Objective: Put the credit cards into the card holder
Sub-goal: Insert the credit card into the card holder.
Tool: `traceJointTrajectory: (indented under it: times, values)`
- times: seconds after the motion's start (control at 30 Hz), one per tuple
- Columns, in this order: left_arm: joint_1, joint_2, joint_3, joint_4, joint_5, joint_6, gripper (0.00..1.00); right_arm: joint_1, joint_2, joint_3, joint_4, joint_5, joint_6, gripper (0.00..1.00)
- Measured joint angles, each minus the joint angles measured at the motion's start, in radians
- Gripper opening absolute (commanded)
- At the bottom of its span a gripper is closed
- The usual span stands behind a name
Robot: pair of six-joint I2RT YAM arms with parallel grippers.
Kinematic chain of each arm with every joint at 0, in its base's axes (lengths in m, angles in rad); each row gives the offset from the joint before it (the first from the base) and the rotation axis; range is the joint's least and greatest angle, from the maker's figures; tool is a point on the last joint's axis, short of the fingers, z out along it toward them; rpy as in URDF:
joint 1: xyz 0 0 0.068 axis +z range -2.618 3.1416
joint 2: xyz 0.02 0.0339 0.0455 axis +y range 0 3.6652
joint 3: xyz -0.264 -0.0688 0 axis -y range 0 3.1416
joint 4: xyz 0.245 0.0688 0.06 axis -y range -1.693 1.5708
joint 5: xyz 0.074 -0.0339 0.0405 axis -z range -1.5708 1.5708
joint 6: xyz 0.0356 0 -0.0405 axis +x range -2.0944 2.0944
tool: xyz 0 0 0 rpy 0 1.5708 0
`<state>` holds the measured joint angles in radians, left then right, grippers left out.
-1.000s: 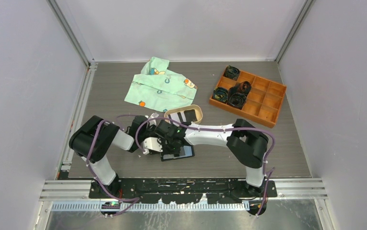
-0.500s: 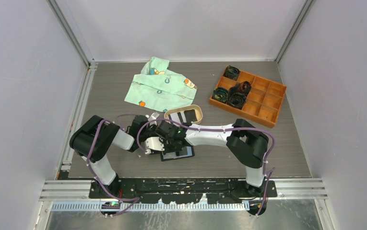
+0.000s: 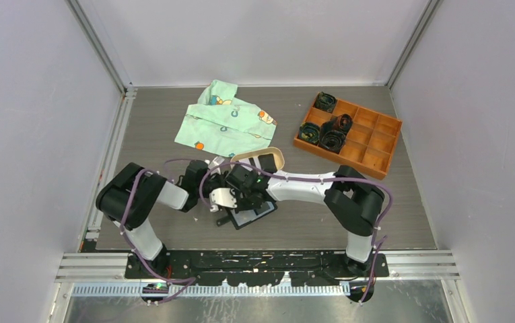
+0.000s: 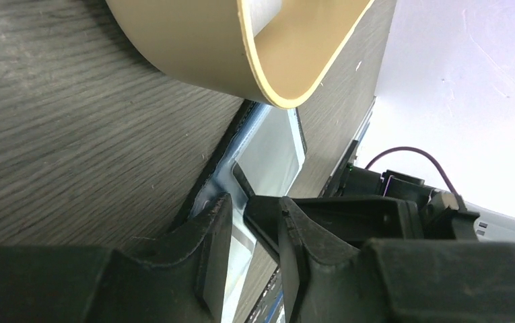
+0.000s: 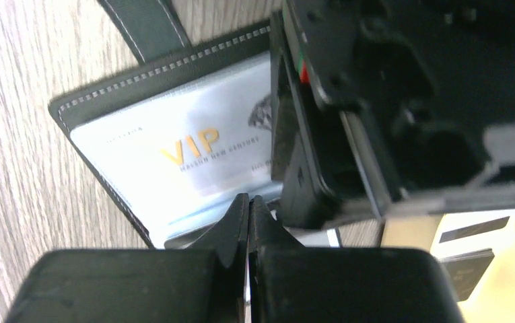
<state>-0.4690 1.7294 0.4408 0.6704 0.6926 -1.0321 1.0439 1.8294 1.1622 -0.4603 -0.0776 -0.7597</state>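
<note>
Top view high and behind, looking down, wrist views close, low, sharing the card holder (image 5: 140, 73)

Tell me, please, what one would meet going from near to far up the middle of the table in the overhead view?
card holder → tan oval tray → green patterned cloth

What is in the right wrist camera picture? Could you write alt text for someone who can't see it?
An open black card holder lies on a wood-grain table, with a silver card marked VIP lying in it. The right gripper, fingers pressed together, meets the card's near edge; the left gripper covers its right side.
</note>
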Motion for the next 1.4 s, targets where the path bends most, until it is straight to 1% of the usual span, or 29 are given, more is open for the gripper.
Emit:
traceJointTrajectory:
  times: [0.2, 0.33, 0.43, 0.6, 0.7, 0.8, 0.87, 0.93, 1.03, 1.17, 1.23, 1.4]
  values:
    - [0.000, -0.064, 0.000, -0.082, -0.035, 0.027, 0.36, -0.021, -0.037, -0.002, -0.046, -0.058, -0.005, 0.12]
    - [0.000, -0.137, 0.000, -0.165, -0.066, 0.051, 0.36, -0.028, -0.074, -0.002, -0.108, -0.146, -0.014, 0.13]
    - [0.000, -0.220, 0.001, -0.246, -0.095, 0.078, 0.36, -0.048, -0.102, 0.002, -0.159, -0.239, -0.020, 0.14]
    - [0.000, -0.387, 0.000, -0.348, -0.133, 0.131, 0.33, -0.136, -0.140, 0.029, -0.244, -0.377, -0.019, 0.18]
    - [0.000, -0.507, -0.007, -0.392, -0.159, 0.163, 0.32, -0.216, -0.183, 0.030, -0.259, -0.474, 0.013, 0.25]
    - [0.000, -0.618, -0.027, -0.424, -0.193, 0.185, 0.32, -0.309, -0.225, 0.023, -0.233, -0.588, 0.099, 0.33]
    - [0.000, -0.675, -0.047, -0.443, -0.210, 0.196, 0.32, -0.364, -0.253, -0.003, -0.183, -0.655, 0.175, 0.39]
    - [0.000, -0.721, -0.075, -0.463, -0.230, 0.203, 0.32, -0.420, -0.277, -0.051, -0.112, -0.717, 0.275, 0.43]
    - [0.000, -0.763, -0.114, -0.493, -0.253, 0.203, 0.33, -0.483, -0.287, -0.124, -0.014, -0.774, 0.411, 0.44]
    - [0.000, -0.776, -0.169, -0.525, -0.290, 0.195, 0.33, -0.509, -0.266, -0.166, 0.054, -0.810, 0.551, 0.45]
    - [0.000, -0.773, -0.188, -0.536, -0.305, 0.182, 0.33, -0.510, -0.237, -0.165, 0.076, -0.814, 0.595, 0.44]
    - [0.000, -0.735, -0.199, -0.557, -0.339, 0.163, 0.33, -0.510, -0.127, -0.129, 0.060, -0.795, 0.648, 0.44]
